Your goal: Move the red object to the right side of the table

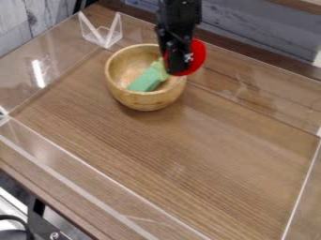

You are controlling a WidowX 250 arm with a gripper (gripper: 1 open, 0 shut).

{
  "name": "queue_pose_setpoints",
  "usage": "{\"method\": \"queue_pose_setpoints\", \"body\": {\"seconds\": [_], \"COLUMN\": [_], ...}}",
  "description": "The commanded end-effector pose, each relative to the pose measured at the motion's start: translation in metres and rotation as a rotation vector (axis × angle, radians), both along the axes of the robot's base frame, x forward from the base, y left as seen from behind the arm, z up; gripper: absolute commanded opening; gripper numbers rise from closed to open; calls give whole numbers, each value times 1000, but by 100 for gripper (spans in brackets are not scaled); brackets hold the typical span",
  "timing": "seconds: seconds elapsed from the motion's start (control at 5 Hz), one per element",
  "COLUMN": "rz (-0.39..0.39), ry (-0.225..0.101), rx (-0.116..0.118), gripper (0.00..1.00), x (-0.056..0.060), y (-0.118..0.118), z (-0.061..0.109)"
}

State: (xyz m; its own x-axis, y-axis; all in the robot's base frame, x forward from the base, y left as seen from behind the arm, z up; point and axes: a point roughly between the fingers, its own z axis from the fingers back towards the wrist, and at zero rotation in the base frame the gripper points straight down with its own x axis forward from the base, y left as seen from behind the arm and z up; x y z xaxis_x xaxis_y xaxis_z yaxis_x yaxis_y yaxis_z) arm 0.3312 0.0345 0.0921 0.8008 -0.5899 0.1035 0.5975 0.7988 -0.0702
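1. My hand [179,54]: black, reaching down from the top edge of the frame, just right of centre. It is clenched on the red fruit, which sits between its tips.
2. Red fruit [189,56]: small, round, bright red, held in my hand in the upper middle of the frame. It hangs at the right rim of the bowl, partly covering that rim. I cannot tell whether it touches the rim. A pale green stem or leaf shows at its left.
3. Bowl [131,97]: light wood, round, upright on the desk, upper centre of the frame, left of and below my hand.
4. Green block [149,78]: flat, pale green, lying tilted inside the bowl, its upper end close beside my hand.
5. Desk [189,159]: brown wood grain, filling most of the frame. The lower and right parts carry nothing but reflections.
6. Clear walls [32,141]: see-through panels edging the desk; one runs along the left and lower sides, another down the right edge.
7. Clear stand [100,31]: small folded see-through piece at the upper left, behind the bowl and well apart from my hand.
8. Grey plank wall [264,23]: backdrop across the top of the frame.
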Motion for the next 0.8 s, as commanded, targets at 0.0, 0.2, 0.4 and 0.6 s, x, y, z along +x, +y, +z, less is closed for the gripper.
{"method": "queue_pose_setpoints", "body": {"seconds": [0.0,0.2,0.4,0.6], "rz": [-43,-72,-127,-193], "ry": [-106,-125,-147,-152], "rx": [3,-4,-12,-27], "gripper": [0,0,0,0], "x": [8,8,5,2], "y": [-12,-23,-35,-48], "z": [18,9,18,17]}}
